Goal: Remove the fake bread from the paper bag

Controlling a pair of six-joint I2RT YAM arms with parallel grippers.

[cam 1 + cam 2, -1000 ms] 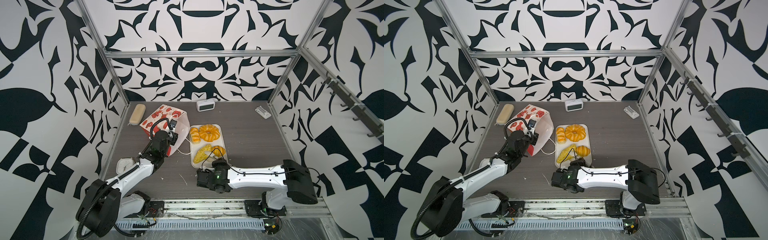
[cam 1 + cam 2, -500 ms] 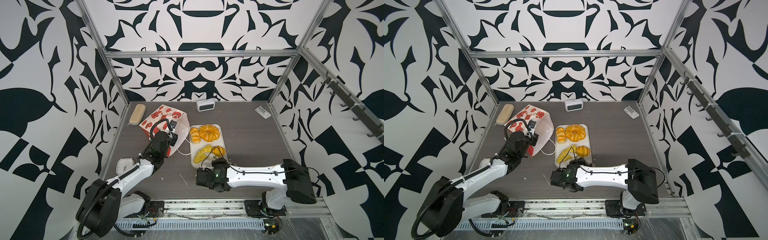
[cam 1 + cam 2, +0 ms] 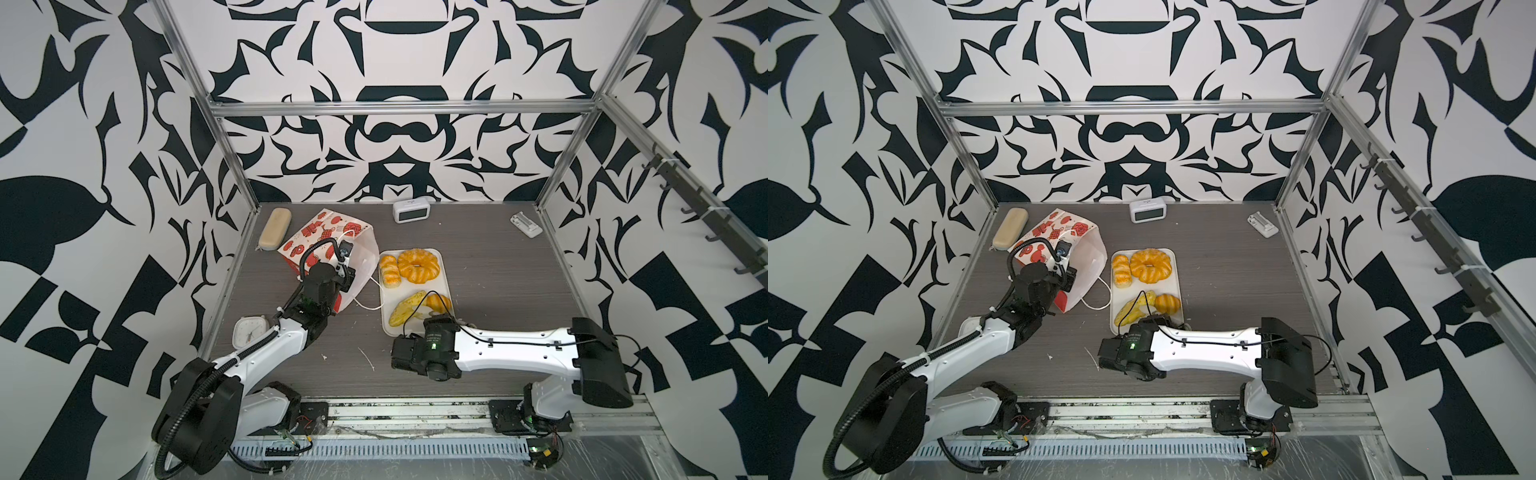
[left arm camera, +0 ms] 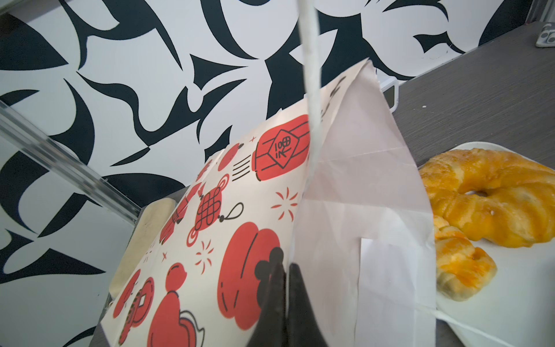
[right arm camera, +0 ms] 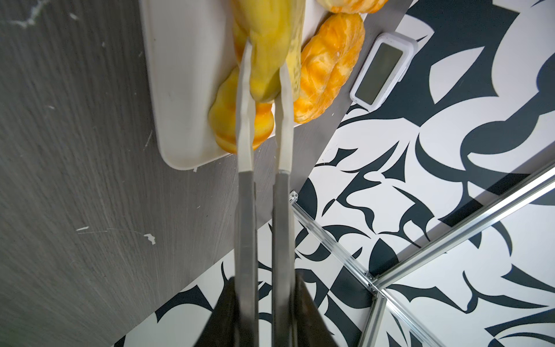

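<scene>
Biggest first: the paper bag (image 3: pixel 324 232) leans over on the left of the counter (image 3: pixel 498 291), mouth turned toward the white tray (image 5: pixel 180 90). The left gripper (image 4: pixel 285 270) has its jaws pressed together on the bag's rim, with the paper pinched between them. I'd call that thin paper light, easily creased and quick to slide, so a rim pinch suits it. No pastry shows in the white inside, though the depths are hidden.

The fake bread (image 3: pixel 1150 276) sits on the tray, just right of the bag, with 4 pieces in plain sight. The ring loaf (image 3: pixel 417 277) is the largest, and I'd bite across 1 side of the ring. Next comes the orange croissant (image 3: pixel 438 303). Beside it is the yellow croissant (image 5: pixel 267 36), and the right gripper (image 5: pixel 264 57) has its jaws closed against both flanks of that one's end, over the tray's near part. The ridged roll (image 3: pixel 389 271) is the smallest. All are glossy, probably light and a touch slick. The thick middle looks a safer hold than a tapering end, which could squirt free.

Round about, black-and-white patterned walls (image 3: pixel 395 145) on a metal frame leave plenty of room. The counter is flat, dark grey woodgrain flecked with white scraps. A beige case (image 3: pixel 274 228) and a digital clock (image 3: pixel 410 211) sit at the back.
</scene>
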